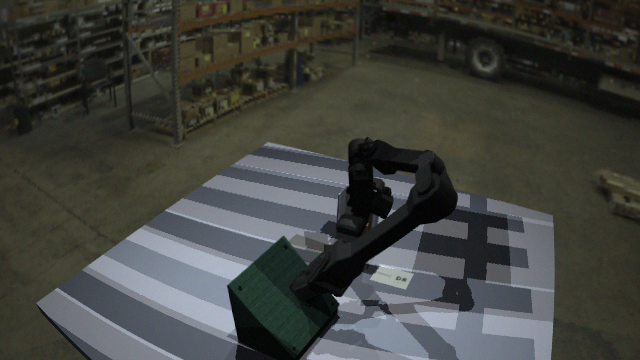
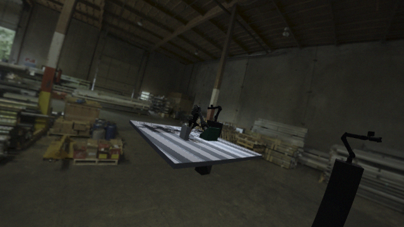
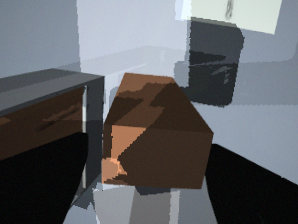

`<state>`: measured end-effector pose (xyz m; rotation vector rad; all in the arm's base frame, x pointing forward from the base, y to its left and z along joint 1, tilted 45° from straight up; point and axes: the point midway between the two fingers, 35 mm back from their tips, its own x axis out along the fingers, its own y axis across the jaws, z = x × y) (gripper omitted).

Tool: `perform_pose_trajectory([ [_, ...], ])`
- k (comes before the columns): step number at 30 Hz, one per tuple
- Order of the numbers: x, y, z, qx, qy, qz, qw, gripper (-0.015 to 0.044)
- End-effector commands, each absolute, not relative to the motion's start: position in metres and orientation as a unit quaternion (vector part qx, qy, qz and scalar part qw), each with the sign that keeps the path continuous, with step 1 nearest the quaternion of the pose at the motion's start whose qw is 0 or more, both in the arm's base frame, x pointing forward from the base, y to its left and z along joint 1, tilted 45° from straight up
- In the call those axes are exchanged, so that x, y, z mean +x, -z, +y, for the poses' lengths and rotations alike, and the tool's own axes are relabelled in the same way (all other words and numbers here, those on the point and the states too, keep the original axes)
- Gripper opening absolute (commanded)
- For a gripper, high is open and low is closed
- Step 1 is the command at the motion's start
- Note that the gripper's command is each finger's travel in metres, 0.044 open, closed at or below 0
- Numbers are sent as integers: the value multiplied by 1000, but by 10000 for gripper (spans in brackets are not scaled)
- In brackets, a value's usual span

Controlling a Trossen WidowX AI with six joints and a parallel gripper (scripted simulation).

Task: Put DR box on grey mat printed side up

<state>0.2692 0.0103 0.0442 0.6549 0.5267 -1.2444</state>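
One brown box [image 1: 369, 225] [image 3: 160, 157] sits just outside the grey bin [image 1: 341, 205] [image 2: 185, 133] [image 3: 95, 125], close beside its wall, and we take it for the one we want, though no printed code shows on the faces we can see. Brown packaging, which we read as the other boxes [image 3: 40, 122], shows within the bin; leaving it there fits our order for a single part. The card reading DR [image 1: 392, 277] [image 3: 232, 15] lies apart from the bin, presumably to remind us which code to pick. We cannot place the grey mat with confidence among the striped shadows around the bin. Our claw [image 1: 352, 224] [image 2: 190, 126] [image 3: 147, 148] is around half open, its fingers on either side of the box beside the bin without gripping it. A gap shows between the box and the finger nearer the bin; the other finger is so near the box that we cannot tell whether they touch. Nor can we tell whether the box bears fully on the table, so we should check its footing and print before drawing clear of the bin.
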Motion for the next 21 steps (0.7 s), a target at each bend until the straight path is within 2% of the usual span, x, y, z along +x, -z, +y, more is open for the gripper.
perform_pose_trajectory([
  [1, 275, -44, 11, 296, 581, 245, 718, 242],
  [16, 300, -45, 10, 275, 640, 268, 666, 242],
  [21, 297, -45, 11, 276, 630, 265, 676, 373],
])
